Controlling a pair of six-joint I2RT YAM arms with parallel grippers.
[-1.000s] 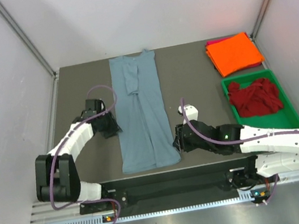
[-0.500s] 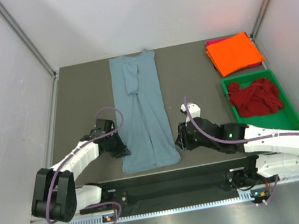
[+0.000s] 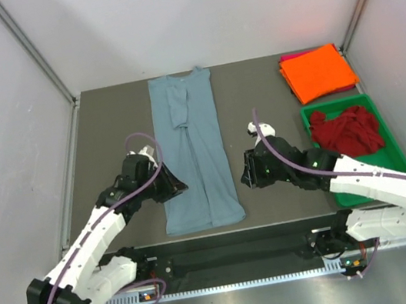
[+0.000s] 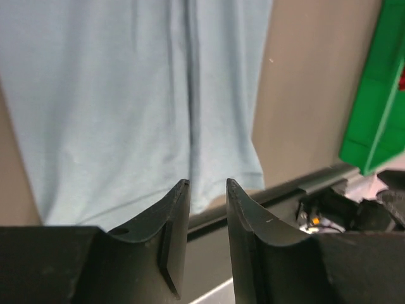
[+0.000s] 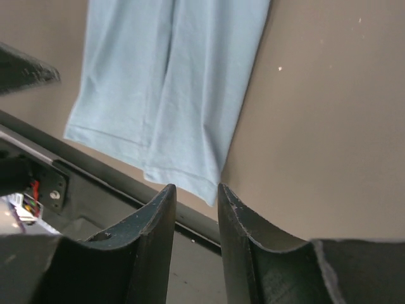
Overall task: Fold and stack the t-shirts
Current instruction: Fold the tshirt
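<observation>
A dusty blue-grey t-shirt (image 3: 192, 154) lies flat on the table as a long narrow strip running front to back. My left gripper (image 3: 176, 186) hovers at its left edge near the front, jaws a little apart and empty (image 4: 207, 183); the shirt (image 4: 139, 95) fills the left wrist view. My right gripper (image 3: 247, 179) stands just right of the shirt's near right corner, open and empty (image 5: 196, 188), with that corner (image 5: 171, 82) in the right wrist view. An orange t-shirt (image 3: 318, 72) lies folded at the back right on a magenta-pink one (image 3: 291, 57). A dark red t-shirt (image 3: 346, 132) lies crumpled in the tray.
The green plastic tray (image 3: 395, 147) stands at the right edge, near the right arm's forearm. White walls close in the table on the left, back and right. A black rail (image 3: 241, 239) runs along the front edge, just below the shirt's hem.
The left arm rose and shifted a little at the shirt's left edge, its jaws narrowing slightly. The right gripper drew slightly back and rightward from the shirt's corner.
</observation>
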